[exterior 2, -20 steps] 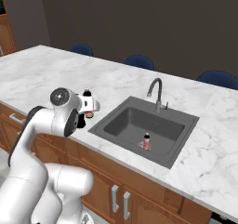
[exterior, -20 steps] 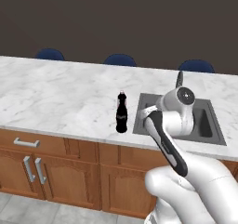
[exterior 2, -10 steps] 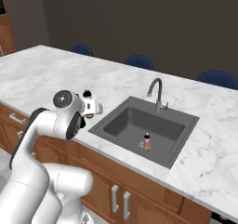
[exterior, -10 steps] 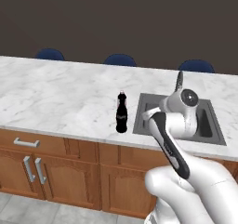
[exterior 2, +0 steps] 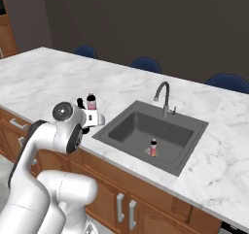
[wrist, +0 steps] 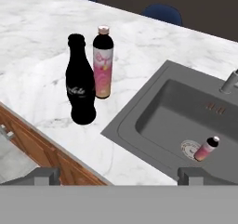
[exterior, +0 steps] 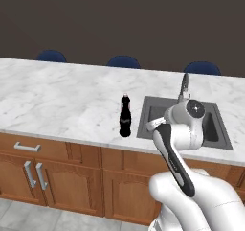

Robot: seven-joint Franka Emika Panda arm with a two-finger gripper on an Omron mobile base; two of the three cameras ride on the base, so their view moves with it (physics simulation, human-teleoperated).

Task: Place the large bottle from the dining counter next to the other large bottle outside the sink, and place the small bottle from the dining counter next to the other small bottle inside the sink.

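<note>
Gripper [wrist: 116, 175] open, empty, tips at bottom edge of hand view. Left of centre: black bottle [wrist: 80, 81] upright on marble counter [wrist: 42, 42], pink bottle [wrist: 102, 62] just behind, close beside it. Right: dark sink [wrist: 153, 111], small bottle [wrist: 206, 148] inside near drain, lower right. Faucet [wrist: 230, 81] at right edge.

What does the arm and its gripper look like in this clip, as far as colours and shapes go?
A glossy white arm of rounded, tubular segments, with a black strip along one link and a grey disc capping a joint. No loose cables visible. The gripper ends in two small, blocky dark grey finger tips.
</note>
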